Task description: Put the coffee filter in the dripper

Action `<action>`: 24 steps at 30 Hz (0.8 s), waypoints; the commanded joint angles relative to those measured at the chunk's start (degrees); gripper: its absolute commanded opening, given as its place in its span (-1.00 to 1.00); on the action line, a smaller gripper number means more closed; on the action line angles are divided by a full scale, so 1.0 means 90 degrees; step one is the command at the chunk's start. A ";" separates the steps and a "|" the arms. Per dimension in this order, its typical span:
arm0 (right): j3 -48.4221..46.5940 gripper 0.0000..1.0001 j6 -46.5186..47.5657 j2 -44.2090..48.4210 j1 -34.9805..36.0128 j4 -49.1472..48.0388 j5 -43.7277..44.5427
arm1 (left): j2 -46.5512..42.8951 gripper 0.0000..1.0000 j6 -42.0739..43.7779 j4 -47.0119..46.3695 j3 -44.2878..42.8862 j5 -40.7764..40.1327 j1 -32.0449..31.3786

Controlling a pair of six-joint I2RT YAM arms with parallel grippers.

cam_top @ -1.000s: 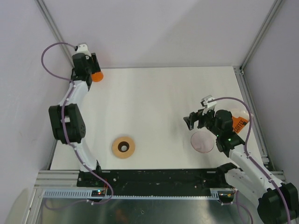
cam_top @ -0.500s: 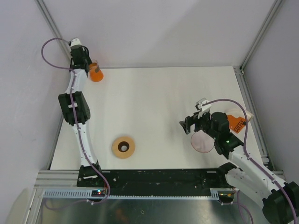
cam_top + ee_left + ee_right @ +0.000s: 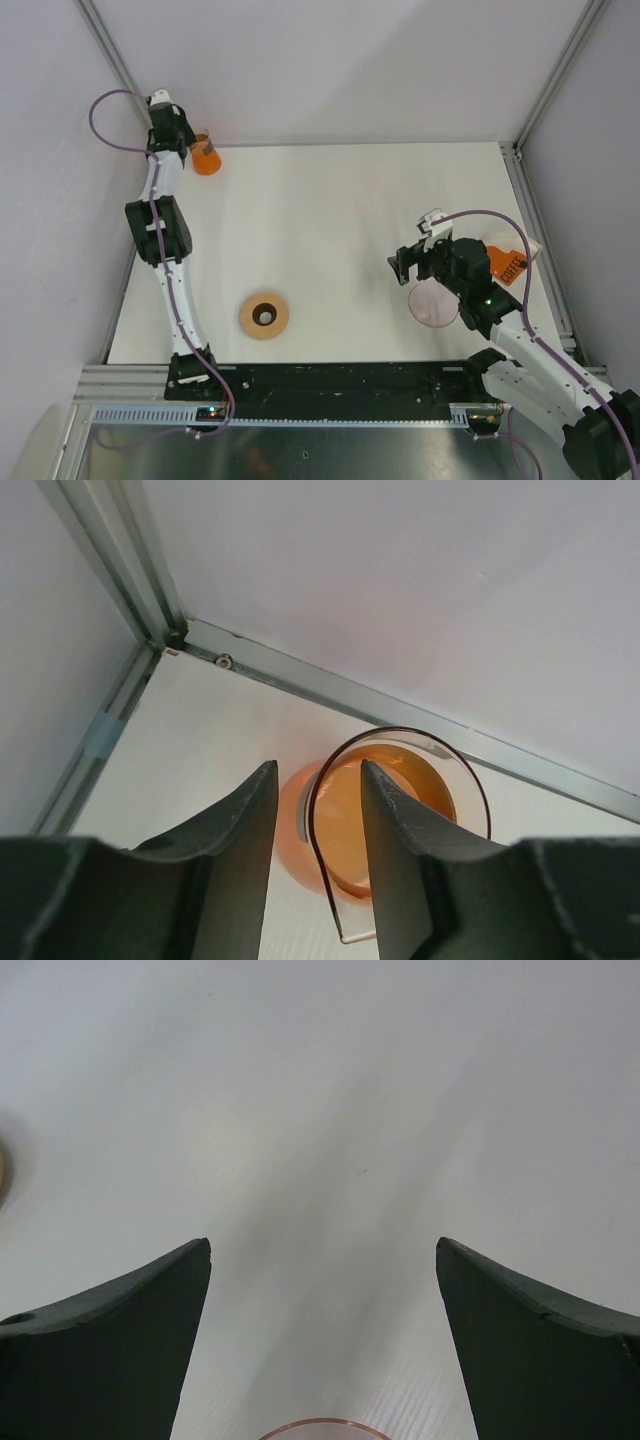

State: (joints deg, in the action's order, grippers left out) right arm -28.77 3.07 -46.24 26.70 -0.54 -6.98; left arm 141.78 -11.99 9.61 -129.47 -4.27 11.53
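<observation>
Filter point(image 3: 531, 247), seemingly the white sheet at 3 o'clock, not yet in dripper point(image 3: 433, 304). We see right gripper point(image 3: 322, 1248) wide and empty, left gripper point(image 3: 318, 772) narrow astride cup point(image 3: 400, 802) rim, grip unclear.

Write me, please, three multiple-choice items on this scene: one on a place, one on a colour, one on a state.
1. Where does the orange cup stand?
A) mid-table
B) in the far left corner of the table
C) at the near right edge

2. What colour is the ring with a hole?
A) blue
B) black
C) tan

3. How is the right pincer?
A) wide open, holding nothing
B) shut on the cup
C) shut on the ring

Answers:
1 B: the top view shows it by the corner frame, at the left pincer.
2 C: it is light brown against the white table.
3 A: its wrist view shows only bare table between the spread fingers.
</observation>
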 commanded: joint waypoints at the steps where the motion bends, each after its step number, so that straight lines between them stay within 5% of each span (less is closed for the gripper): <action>1: -0.0288 0.99 0.0081 0.0048 0.0048 -0.0018 0.0134 | 0.0082 -0.15 -0.0088 -0.0047 -0.0308 0.0376 -0.0012; 8: -0.0287 0.99 0.0087 0.0167 0.0061 0.0006 0.0205 | 0.0230 -0.29 -0.0081 -0.0006 -0.0308 0.0249 -0.0012; 14: -0.0297 0.99 0.0051 0.0263 0.0065 0.0024 0.0286 | 0.0157 -0.92 -0.0134 0.0016 -0.0325 0.0284 -0.0021; 24: -0.0723 0.99 -0.0296 0.0113 0.0205 0.0211 0.0914 | -0.1528 -1.00 -0.0024 0.0036 0.1728 0.1050 -0.0306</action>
State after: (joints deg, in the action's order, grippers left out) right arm -30.92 2.07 -44.91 27.51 0.89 -2.33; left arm 138.23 -12.45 8.93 -121.05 -0.21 10.90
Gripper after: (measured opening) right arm 0.993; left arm 0.047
